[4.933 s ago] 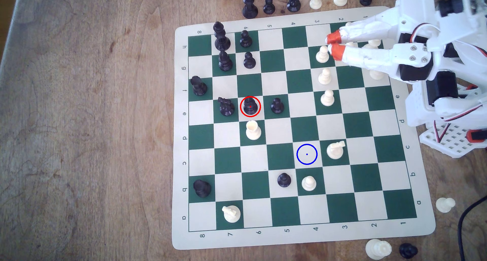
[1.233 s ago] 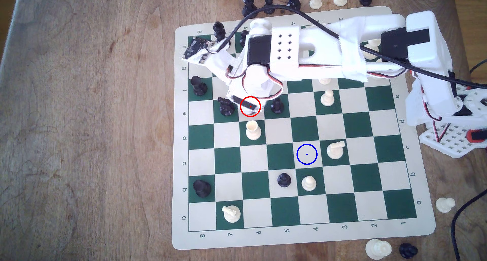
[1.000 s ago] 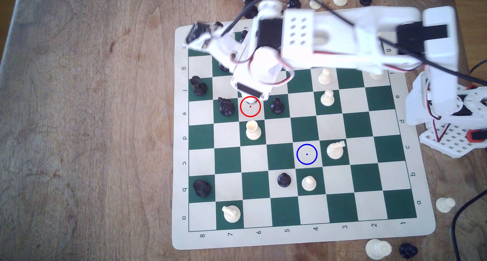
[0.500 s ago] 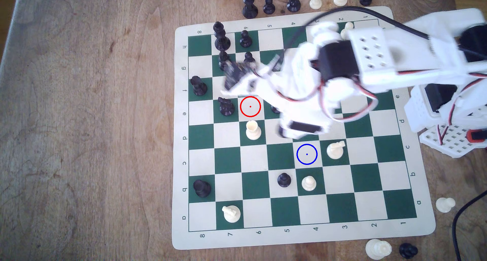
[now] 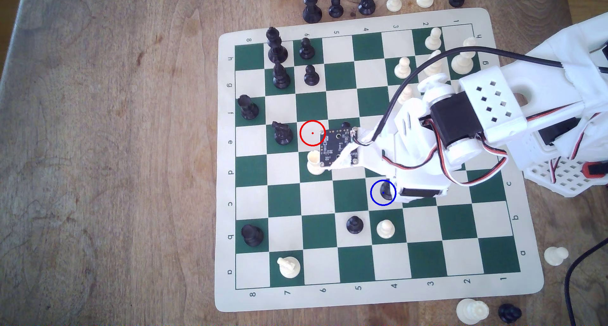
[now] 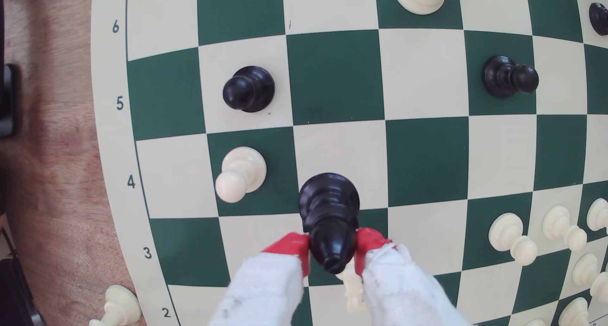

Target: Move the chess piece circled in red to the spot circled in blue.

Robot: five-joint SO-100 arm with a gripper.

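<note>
Gripper [image 6: 332, 248]: red-tipped jaws pinching the chess piece [image 6: 330, 214] at its upper body. Piece upright, base over the cream square inside the blue-ringed spot [image 5: 375, 199]. White pawn [image 5: 385, 229] on the adjacent green square.

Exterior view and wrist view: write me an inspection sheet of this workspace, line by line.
Surface: green and cream chessboard mat on a wooden table.
Job's things: the chess piece sits over the spot; whether its base touches the square cannot be told. The red ring encloses a bare square.
Clutter: black and white pieces across the board, spare pieces off the mat.
Grippers: gripper shut on the chess piece, red pads either side.
Cables: black cable arches over the board.
Surroundings: nothing seen.
</note>
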